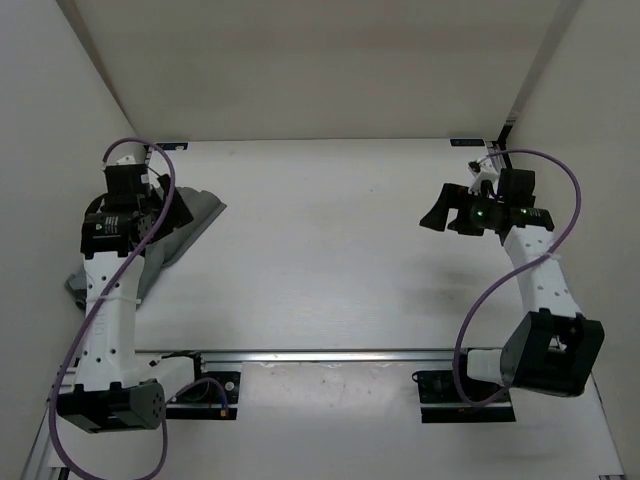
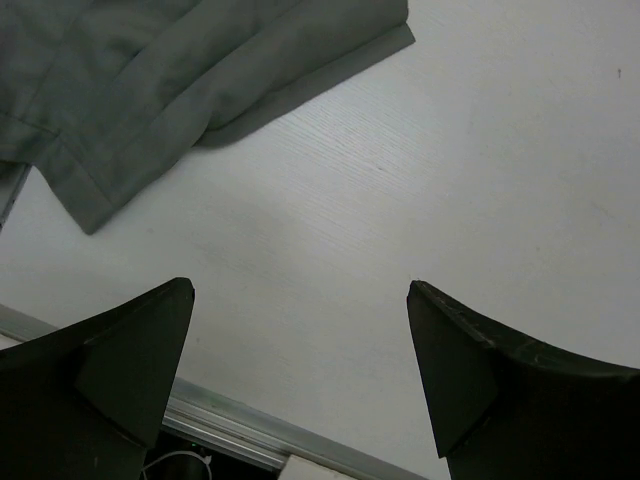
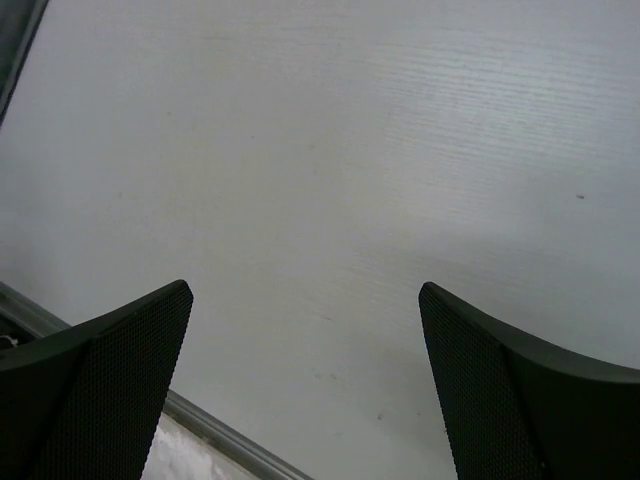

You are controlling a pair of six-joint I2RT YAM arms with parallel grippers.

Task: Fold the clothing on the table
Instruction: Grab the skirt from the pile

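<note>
clothing point(image 2: 200, 70) grey, soft, creased, on smooth white table point(image 1: 330, 250); left fingers point(image 2: 110, 380), right fingers point(image 3: 110, 380) wide apart, empty.

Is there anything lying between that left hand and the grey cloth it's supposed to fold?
Nothing visible does. The left hand stands open, and the medium-grey pleated fabric garment lies just ahead of it, with only bare flat white table between them.
</note>
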